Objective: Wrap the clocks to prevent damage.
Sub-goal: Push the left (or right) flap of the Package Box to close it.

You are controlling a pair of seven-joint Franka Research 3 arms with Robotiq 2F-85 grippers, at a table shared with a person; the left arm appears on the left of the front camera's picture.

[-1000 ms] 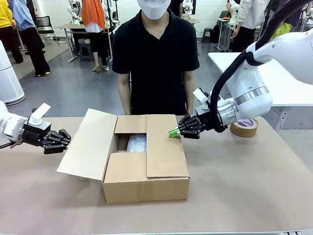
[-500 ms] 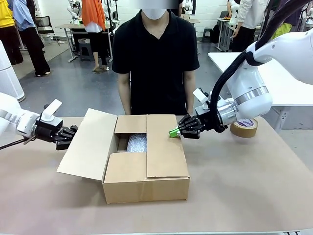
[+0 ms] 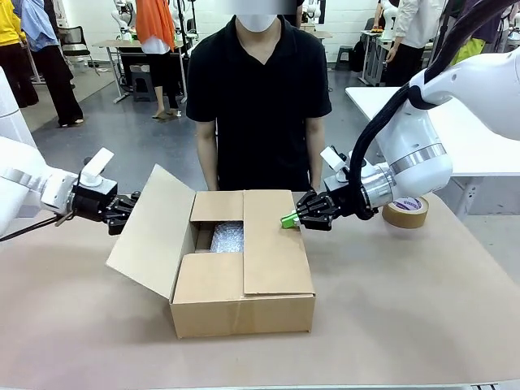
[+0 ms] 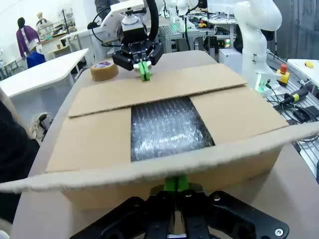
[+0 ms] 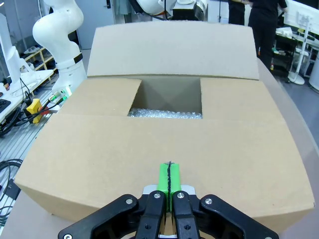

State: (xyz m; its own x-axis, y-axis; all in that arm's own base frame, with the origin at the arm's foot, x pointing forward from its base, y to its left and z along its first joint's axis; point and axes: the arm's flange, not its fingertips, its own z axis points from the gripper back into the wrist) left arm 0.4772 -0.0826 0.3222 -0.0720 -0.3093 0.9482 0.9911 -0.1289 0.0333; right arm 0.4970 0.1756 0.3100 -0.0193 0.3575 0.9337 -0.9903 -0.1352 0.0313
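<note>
A cardboard box stands mid-table with bubble wrap showing through its top opening; the clocks are hidden. My left gripper is shut, its tips against the outside of the raised left flap. In the left wrist view the shut green pads meet that flap's edge, with the bubble wrap beyond. My right gripper is shut, tips resting on the folded-down right flap. The right wrist view shows its pads on the flap and the left flap standing up at the far side.
A roll of brown tape lies on the table behind my right wrist. A person in a black shirt stands at the far edge, right behind the box. Bare table spreads in front and to both sides.
My left gripper has moved right and up against the left flap, tipping it from lying outward to standing steeper. The right arm has not moved.
</note>
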